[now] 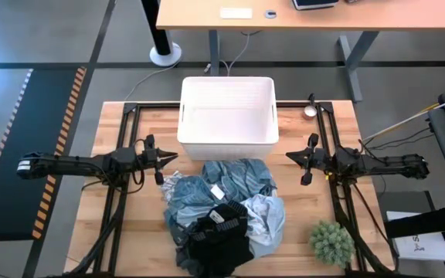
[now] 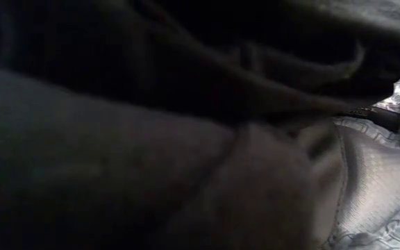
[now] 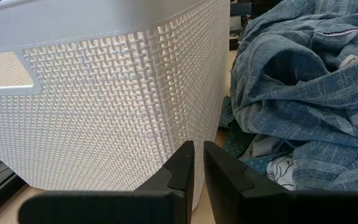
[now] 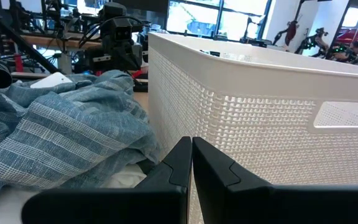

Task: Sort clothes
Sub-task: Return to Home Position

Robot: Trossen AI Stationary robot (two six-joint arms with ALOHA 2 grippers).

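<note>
Both grippers flanking the clothes, empty, apart.

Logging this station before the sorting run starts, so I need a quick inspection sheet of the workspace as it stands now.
Surface: wooden table, mostly bare at its left and right sides.
Job's things: clothes heaped in one pile at the table's middle front; none in the white basket behind it.
Clutter: small green plant at the front right corner; small round object beside the basket.
Grippers: left gripper shut, holding nothing, left of the pile; right gripper shut, holding nothing, right of it.
Cables: white cable on the floor behind the table.
Surroundings: desk beyond; low view blocked by fabric.
</note>
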